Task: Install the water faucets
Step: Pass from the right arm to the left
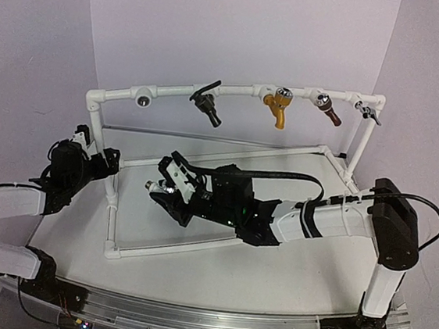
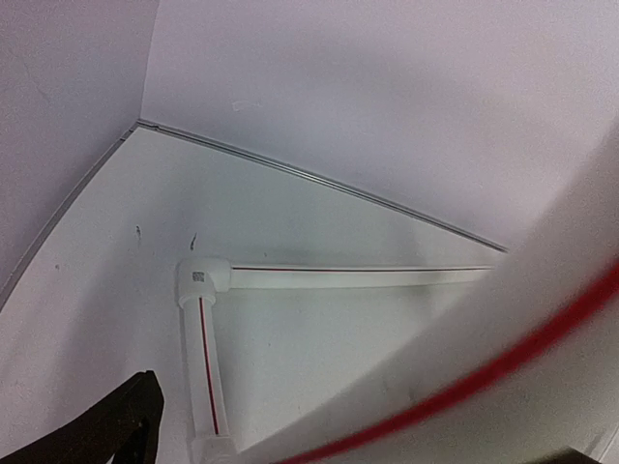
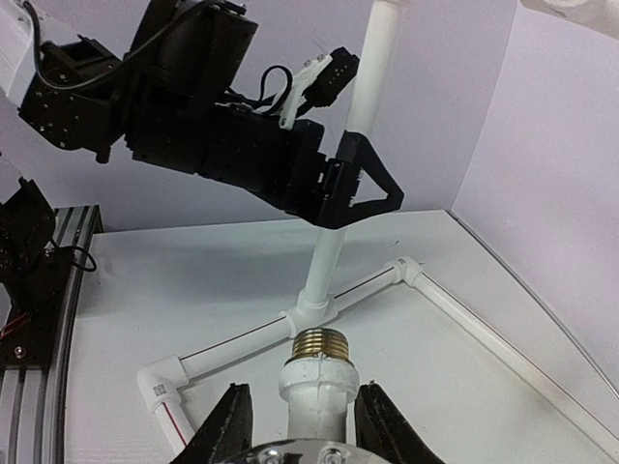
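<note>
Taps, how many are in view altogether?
5. Four hang from the top pipe, left to right: black tap, gold tap, brown tap, small grey tap. The fifth, a white tap, sits in the right gripper. None looks hidden.

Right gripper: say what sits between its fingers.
A white faucet, brass threaded end pointing outward. Its other end is hidden down between the fingers.

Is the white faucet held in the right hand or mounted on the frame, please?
Held: fingers of the right hand clamp the white faucet, off the pipe frame.
</note>
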Robot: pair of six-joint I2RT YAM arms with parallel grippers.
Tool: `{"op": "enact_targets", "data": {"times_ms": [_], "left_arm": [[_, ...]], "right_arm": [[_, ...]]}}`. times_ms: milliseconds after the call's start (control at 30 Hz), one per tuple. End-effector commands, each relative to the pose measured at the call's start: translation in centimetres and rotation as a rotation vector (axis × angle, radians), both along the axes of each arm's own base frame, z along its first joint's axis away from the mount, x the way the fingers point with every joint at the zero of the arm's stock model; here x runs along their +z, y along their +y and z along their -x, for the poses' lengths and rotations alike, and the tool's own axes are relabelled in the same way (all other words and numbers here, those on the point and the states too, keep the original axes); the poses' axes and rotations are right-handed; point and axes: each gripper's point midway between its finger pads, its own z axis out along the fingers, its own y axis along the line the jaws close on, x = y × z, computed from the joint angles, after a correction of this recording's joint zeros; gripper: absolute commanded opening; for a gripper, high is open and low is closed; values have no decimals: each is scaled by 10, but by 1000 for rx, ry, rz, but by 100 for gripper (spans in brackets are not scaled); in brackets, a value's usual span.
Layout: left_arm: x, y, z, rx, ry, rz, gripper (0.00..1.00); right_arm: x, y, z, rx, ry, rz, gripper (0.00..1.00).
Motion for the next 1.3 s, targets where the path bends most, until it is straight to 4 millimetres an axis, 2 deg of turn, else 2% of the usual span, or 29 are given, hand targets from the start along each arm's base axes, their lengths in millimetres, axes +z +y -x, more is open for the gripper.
{"op": "enact_targets", "data": {"times_ms": [0,100,167,233,367,433,533,700,800,1033,1067,1167,1267], "left_arm": [[20,-6,30,-70,-29,84,100],[23,0,50,-61,-38,154,100],[17,-3,62,-90,-20,190,99],[19,-23,76,-220,-23,235,95],[49,-84,117,-647,-25,328,89],[62,-105,138,-820,-18,389,88],[69,-122,163,-974,17,455,84],[70,-136,193,-1131,20,502,79],[65,-136,190,-1122,18,484,69],[36,-128,160,-958,22,402,66],[37,-125,155,-927,16,396,67],[36,-114,143,-813,14,396,83],[39,-116,147,-841,-1,419,86]], "right_arm": [[14,10,7,56,-68,-40,0],[12,12,6,65,-78,-34,0],[11,14,6,71,-84,-30,0],[10,16,9,96,-90,-27,0],[6,20,14,139,-127,2,0],[5,20,13,137,-154,17,0],[10,26,13,151,-173,19,0],[20,35,11,163,-186,-5,0],[20,41,12,183,-186,-12,0],[19,39,19,207,-180,-49,0],[19,37,18,195,-181,-50,0],[19,29,16,164,-190,-55,0],[21,29,23,201,-185,-62,0]]}}
